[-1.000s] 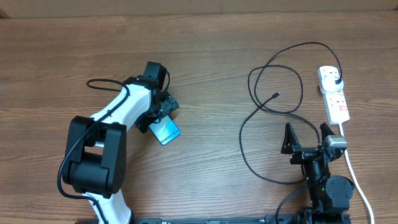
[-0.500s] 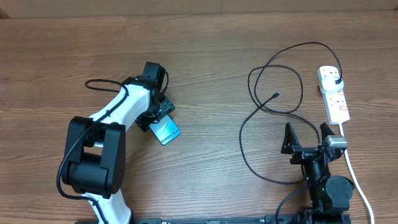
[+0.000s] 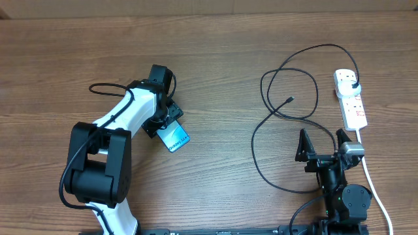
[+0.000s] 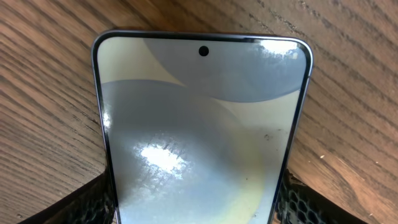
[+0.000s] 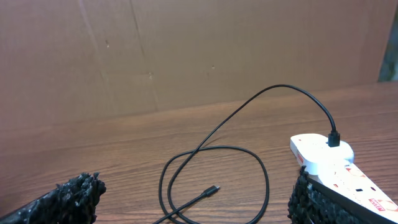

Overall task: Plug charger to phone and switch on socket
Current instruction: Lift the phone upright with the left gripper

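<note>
From overhead, the left gripper (image 3: 166, 124) sits over one end of the phone (image 3: 175, 139). The phone lies flat on the table (image 3: 215, 52), well apart from the charger (image 3: 261, 150). The charger's loose loops lie ahead of the right gripper (image 3: 321, 145), and its plug head (image 3: 354, 85) already sits in the socket (image 3: 353, 108).

In the left wrist view, the pads (image 4: 93, 202) sit closed against both long edges of the phone, apparently holding it. The phone looks slim, rigid and glossy, so probably slippery. The edges are the safer hold, not the glass.

In the right wrist view, that gripper's fingers are spread wide and empty. The connector tip (image 5: 213, 189) lies free on the wood ahead. The cable looks limp and light, so it is best pinched at the stiff part just behind the tip.
</note>
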